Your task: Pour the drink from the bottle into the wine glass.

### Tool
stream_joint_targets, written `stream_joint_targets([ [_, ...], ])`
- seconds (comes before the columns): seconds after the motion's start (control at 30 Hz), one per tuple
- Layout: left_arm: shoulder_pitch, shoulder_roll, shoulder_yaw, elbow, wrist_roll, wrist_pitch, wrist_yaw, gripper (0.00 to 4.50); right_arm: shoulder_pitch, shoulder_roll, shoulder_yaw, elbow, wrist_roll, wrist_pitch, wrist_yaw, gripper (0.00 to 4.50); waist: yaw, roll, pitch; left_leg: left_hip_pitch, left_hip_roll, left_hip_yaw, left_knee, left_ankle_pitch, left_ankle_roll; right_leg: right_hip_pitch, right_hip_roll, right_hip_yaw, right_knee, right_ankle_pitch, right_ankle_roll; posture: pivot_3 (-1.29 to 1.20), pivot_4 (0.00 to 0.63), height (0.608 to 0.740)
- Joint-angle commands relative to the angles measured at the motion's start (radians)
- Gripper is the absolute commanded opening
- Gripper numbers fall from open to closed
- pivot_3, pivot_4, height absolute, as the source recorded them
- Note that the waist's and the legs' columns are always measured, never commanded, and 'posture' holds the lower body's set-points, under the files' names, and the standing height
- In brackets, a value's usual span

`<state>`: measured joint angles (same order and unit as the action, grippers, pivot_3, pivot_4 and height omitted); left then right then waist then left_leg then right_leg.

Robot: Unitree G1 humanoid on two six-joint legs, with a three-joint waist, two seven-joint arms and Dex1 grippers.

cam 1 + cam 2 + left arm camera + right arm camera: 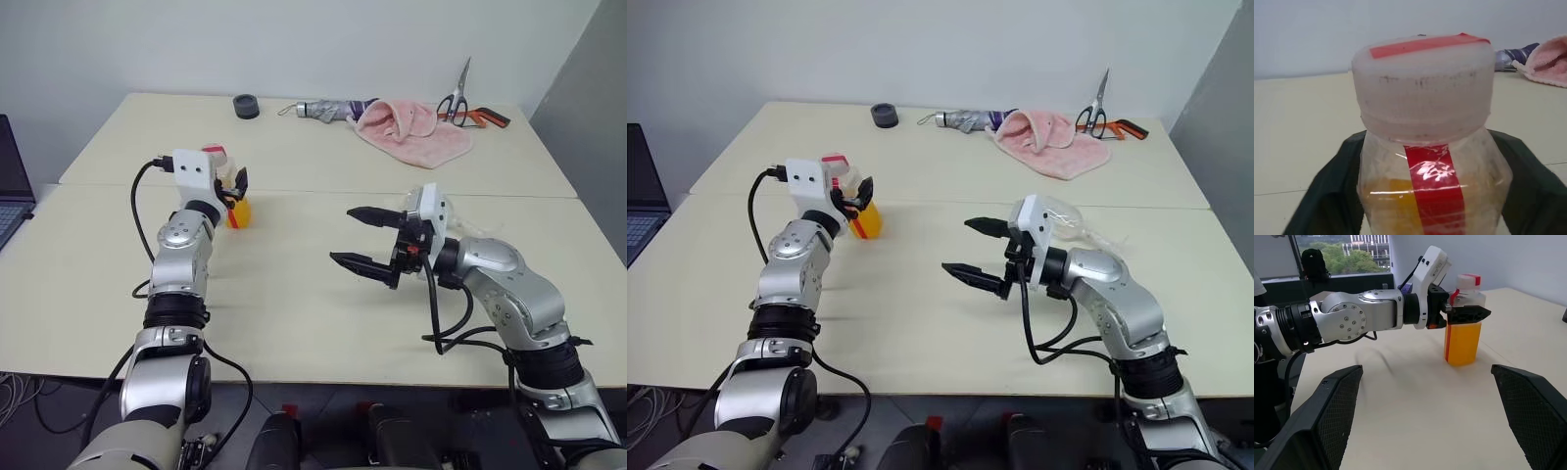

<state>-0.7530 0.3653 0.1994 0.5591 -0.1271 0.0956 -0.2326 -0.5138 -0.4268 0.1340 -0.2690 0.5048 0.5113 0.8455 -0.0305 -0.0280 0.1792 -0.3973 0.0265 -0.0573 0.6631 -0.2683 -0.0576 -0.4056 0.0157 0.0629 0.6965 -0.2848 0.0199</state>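
The bottle stands upright on the table left of centre, a small clear one with a red stripe, a red-and-white cap and orange drink in its lower half. My left gripper is closing on the bottle at its shoulder, just under the cap, with a dark finger at each side. Pointing left over the middle of the table, my right gripper is open and empty, well apart from the bottle. The wine glass shows as clear glass, mostly hidden behind my right wrist.
At the far side of the table lie a pink cloth, scissors, a folded umbrella and a small black round object. A laptop sits at the left edge. A seam crosses the table behind the bottle.
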Motion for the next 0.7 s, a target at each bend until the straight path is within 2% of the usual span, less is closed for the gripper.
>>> stream_joint_targets([
  [0.03,-0.032,0.002,0.000,-0.013,-0.002,-0.030,-0.002,2.35,-0.020,0.002,-0.018,-0.019,0.005,-0.017,0.002,4.50,0.000,0.000,0.000,0.000,0.000,0.000,0.000,0.000,0.000,0.000,0.000,0.000,0.000,0.000,0.000,0.00,0.150,0.740],
  [0.1,-0.031,0.003,0.000,-0.012,-0.002,-0.033,-0.002,1.91,-0.021,0.003,-0.019,-0.017,0.004,-0.018,0.003,4.50,0.000,0.000,0.000,0.000,0.000,0.000,0.000,0.000,0.000,0.000,0.000,0.000,0.000,0.000,0.000,0.00,0.150,0.740],
  [0.13,-0.030,0.003,0.000,-0.012,-0.002,-0.035,-0.003,1.86,-0.022,0.003,-0.019,-0.017,0.004,-0.019,0.003,4.50,0.000,0.000,0.000,0.000,0.000,0.000,0.000,0.000,0.000,0.000,0.000,0.000,0.000,0.000,0.000,0.00,0.150,0.740],
  [0.7,0.076,0.011,-0.017,-0.160,-0.013,-0.018,-0.058,1.85,-0.004,0.019,-0.026,-0.017,-0.042,-0.082,-0.029,4.50,0.000,0.000,0.000,0.000,0.000,0.000,0.000,0.000,0.000,-0.001,0.000,0.000,0.000,0.000,0.000,0.00,0.150,0.740],
])
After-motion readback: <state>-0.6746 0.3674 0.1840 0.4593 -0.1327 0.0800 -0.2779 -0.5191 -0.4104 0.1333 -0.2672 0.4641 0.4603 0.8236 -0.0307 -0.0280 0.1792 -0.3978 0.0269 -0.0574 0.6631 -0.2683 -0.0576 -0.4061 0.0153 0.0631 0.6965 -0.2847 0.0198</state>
